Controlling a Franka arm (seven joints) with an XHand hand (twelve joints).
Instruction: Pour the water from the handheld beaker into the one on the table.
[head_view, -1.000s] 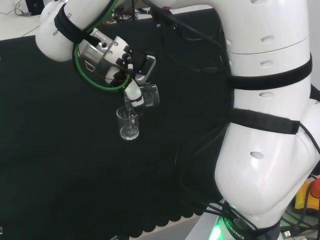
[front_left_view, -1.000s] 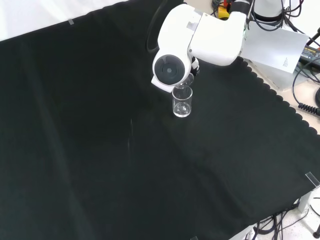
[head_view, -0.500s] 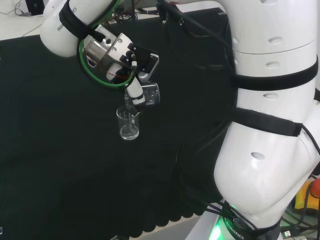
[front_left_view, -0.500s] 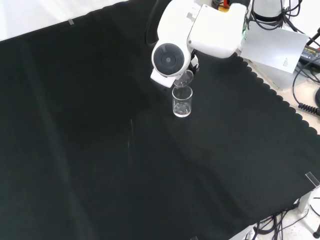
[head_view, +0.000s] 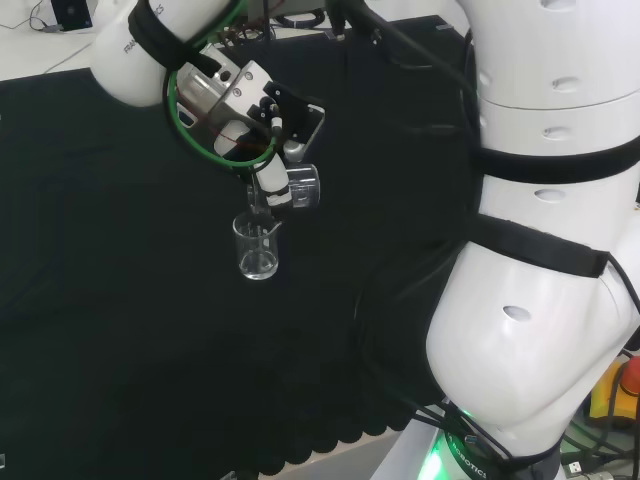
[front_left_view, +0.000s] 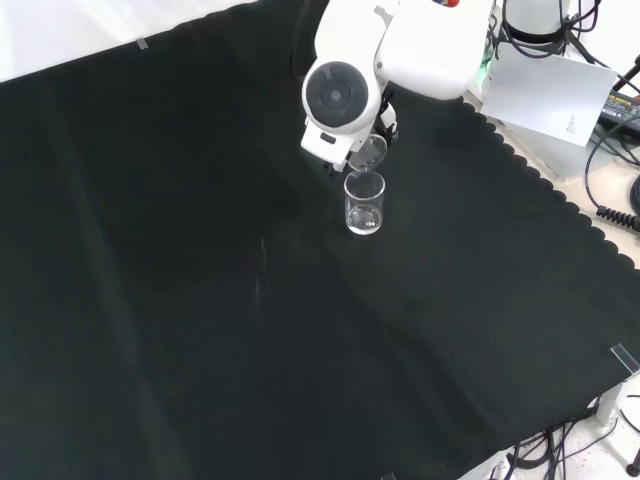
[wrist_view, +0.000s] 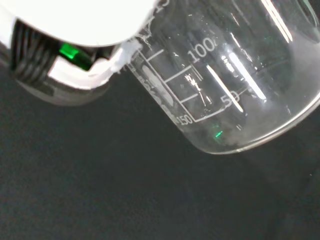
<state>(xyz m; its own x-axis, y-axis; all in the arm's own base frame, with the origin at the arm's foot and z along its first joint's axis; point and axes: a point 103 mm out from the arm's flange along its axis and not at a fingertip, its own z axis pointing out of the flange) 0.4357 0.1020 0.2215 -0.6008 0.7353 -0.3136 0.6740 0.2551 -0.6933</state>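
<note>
Hand (head_view: 272, 185) with tipped beaker (head_view: 301, 186) above standing beaker (head_view: 257, 248)

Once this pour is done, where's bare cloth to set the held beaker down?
Front view: bare black cloth stretches left of and below the table beaker, and right toward the scalloped edge. Crowded directly above it, where the hand tilts the held beaker over its rim, under the arm's link.
</note>
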